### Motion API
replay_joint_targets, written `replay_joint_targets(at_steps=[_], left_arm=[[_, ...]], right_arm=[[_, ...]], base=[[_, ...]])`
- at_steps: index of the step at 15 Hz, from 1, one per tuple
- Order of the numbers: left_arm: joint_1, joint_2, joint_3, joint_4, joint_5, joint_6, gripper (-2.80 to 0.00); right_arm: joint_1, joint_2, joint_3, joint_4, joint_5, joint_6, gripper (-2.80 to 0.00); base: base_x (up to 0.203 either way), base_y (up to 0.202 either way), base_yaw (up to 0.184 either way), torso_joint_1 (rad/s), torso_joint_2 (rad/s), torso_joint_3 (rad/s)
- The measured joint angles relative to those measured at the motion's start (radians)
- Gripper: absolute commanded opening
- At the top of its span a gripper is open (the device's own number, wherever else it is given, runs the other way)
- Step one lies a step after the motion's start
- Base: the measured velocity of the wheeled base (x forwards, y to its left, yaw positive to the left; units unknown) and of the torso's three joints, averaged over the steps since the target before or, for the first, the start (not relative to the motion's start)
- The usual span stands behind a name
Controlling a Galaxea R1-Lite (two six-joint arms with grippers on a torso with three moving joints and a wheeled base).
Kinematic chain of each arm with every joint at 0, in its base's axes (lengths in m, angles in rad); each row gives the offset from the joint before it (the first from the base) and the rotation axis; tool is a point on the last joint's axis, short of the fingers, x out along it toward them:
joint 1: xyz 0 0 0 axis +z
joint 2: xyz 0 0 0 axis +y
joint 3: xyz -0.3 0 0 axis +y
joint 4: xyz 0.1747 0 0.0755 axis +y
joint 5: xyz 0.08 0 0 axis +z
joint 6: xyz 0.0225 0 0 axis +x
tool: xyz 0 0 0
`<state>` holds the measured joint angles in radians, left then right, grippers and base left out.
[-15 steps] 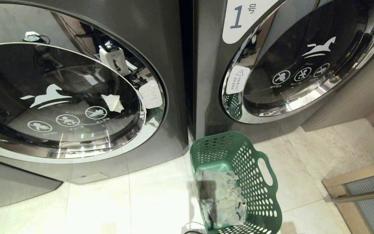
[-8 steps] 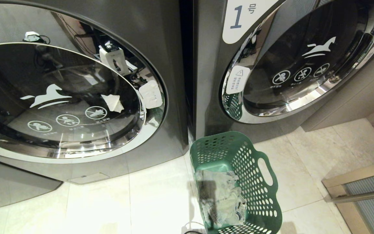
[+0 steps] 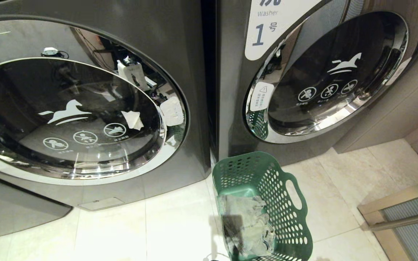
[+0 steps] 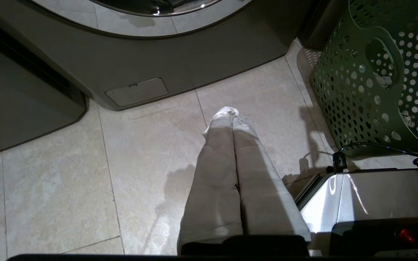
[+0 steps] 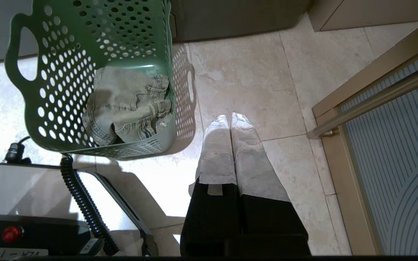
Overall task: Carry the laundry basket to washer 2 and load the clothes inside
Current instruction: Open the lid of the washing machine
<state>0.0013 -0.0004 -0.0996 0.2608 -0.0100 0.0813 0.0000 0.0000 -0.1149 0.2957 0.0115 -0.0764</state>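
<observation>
Basket (image 3: 267,203), green, on floor tiles (image 3: 129,235) at 5 o'clock, against washer marked 1 (image 3: 321,72); denim clothes (image 3: 247,226) inside. Unlabelled washer (image 3: 78,108) at 10 o'clock. Left gripper (image 4: 232,113), right gripper (image 5: 229,117): fingers pressed together, empty.

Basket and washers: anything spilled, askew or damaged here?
Nothing stands out. The basket stands upright on the floor by the washer marked 1, the clothes all inside. Both washer doors are shut. Both grippers, left and right, hang empty, fingers together.
</observation>
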Motion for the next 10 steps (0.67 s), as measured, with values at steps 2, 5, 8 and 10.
replay_joint_targets(at_steps=[2,5,8,10], left_arm=[[0.000,0.000,0.000,0.000,0.001,0.000,-2.80],[0.000,0.000,0.000,0.000,0.001,-0.003,-2.80],[0.000,0.000,0.000,0.000,0.001,-0.003,-2.80],[0.000,0.000,0.000,0.000,0.001,-0.001,-2.80]], right_arm=[[0.000,0.000,0.000,0.000,0.000,0.000,-2.80],[0.000,0.000,0.000,0.000,0.000,0.000,-2.80],[0.000,0.000,0.000,0.000,0.000,0.001,-2.80],[0.000,0.000,0.000,0.000,0.000,0.002,-2.80]], base=[[0.000,0.000,0.000,-0.001,0.00,0.203],[0.000,0.000,0.000,0.002,0.00,0.200],[0.000,0.000,0.000,-0.001,0.01,0.201],[0.000,0.000,0.000,0.003,0.00,0.194]])
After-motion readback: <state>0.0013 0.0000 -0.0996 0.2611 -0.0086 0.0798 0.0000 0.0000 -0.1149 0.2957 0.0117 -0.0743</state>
